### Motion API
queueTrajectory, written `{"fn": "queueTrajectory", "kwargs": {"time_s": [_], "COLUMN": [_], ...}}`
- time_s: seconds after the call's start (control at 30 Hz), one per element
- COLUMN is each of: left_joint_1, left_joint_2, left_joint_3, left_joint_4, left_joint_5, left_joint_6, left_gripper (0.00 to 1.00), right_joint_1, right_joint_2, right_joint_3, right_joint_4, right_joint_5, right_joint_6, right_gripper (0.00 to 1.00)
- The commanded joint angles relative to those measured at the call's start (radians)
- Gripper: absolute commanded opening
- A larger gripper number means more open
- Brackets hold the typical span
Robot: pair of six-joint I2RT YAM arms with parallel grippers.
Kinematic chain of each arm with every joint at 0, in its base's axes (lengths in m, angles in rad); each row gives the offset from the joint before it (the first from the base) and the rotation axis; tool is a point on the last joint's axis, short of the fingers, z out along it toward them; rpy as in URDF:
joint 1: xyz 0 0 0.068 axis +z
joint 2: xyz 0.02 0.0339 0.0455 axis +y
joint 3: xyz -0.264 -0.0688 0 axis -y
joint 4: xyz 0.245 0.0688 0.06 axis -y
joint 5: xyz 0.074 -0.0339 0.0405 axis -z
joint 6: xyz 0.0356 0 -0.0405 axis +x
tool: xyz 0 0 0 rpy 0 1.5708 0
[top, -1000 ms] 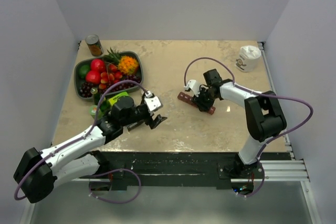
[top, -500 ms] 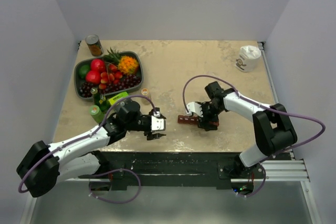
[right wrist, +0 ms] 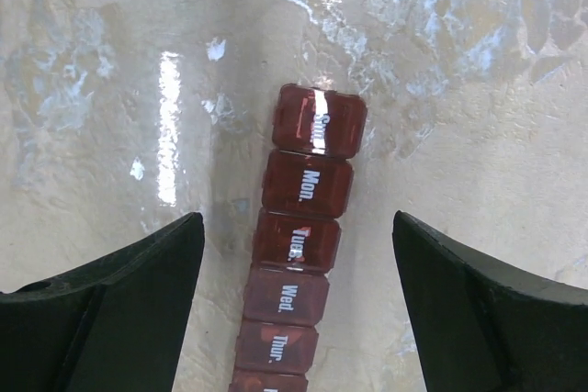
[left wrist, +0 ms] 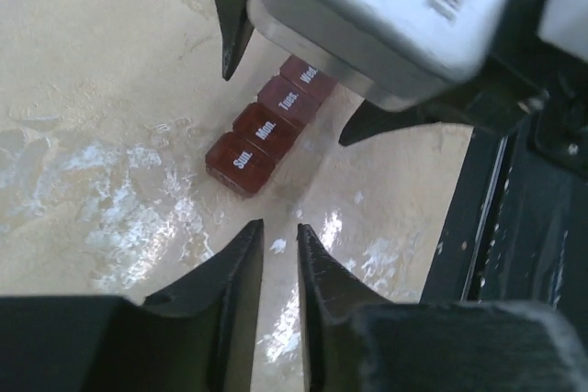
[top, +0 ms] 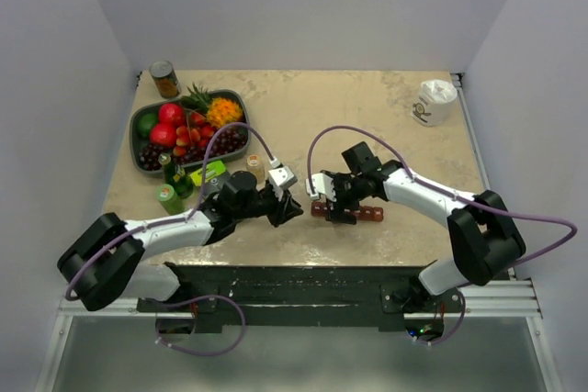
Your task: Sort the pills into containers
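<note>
The containers [top: 360, 213] are a dark red strip of lidded day compartments lying near the table's front middle. All the lids that show [right wrist: 308, 185] are shut. My right gripper [top: 329, 199] hovers over the strip's left end, open wide, one finger on each side [right wrist: 297, 227]. My left gripper [top: 294, 210] points at the "Sun." end [left wrist: 241, 161] from the left, a short way off. Its fingers [left wrist: 280, 227] are nearly together with a slim gap and nothing between them. The pills show as a small tan bottle [top: 254, 168] standing behind the left wrist.
A grey-green fruit bowl [top: 138, 118] sits at the back left, a metal can [top: 165, 79] behind it. Green bottles [top: 169, 197] and a green box [top: 209, 172] stand beside the left arm. A white mug [top: 434, 101] is at the back right. The black front rail [left wrist: 514, 227] is close.
My left arm swung right toward the strip and its jaws closed down. My right gripper opened wide. The strip came nearer the front edge and turned level, with the right gripper following.
</note>
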Motion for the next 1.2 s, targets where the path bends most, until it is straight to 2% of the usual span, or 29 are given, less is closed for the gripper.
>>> {"fn": "queueTrajectory", "kwargs": {"time_s": [0.0,0.23,0.5,0.87,1.17], "left_joint_1": [-0.003,-0.004,-0.003,-0.004,-0.007], "left_joint_2": [0.050,0.215,0.372,0.550,0.608], "left_joint_3": [-0.024,0.006,0.035,0.121,0.141], "left_joint_4": [0.265,0.412,0.589,0.673,0.621], "left_joint_5": [-0.078,-0.097,-0.028,0.020,-0.003], "left_joint_6": [-0.238,-0.363,-0.461,-0.529,-0.499], "left_gripper": [0.20,0.14,0.12,0.11,0.10], "right_joint_1": [0.006,0.021,0.024,0.023,0.023], "right_joint_2": [0.005,0.048,0.071,0.074,0.082], "right_joint_3": [-0.023,-0.027,-0.024,-0.024,-0.014], "right_joint_4": [0.100,0.105,0.080,0.065,0.047], "right_joint_5": [0.053,0.093,0.101,0.091,0.065], "right_joint_6": [0.058,0.072,0.070,0.081,0.082], "right_gripper": [0.85,0.80,0.65,0.53,0.48]}}
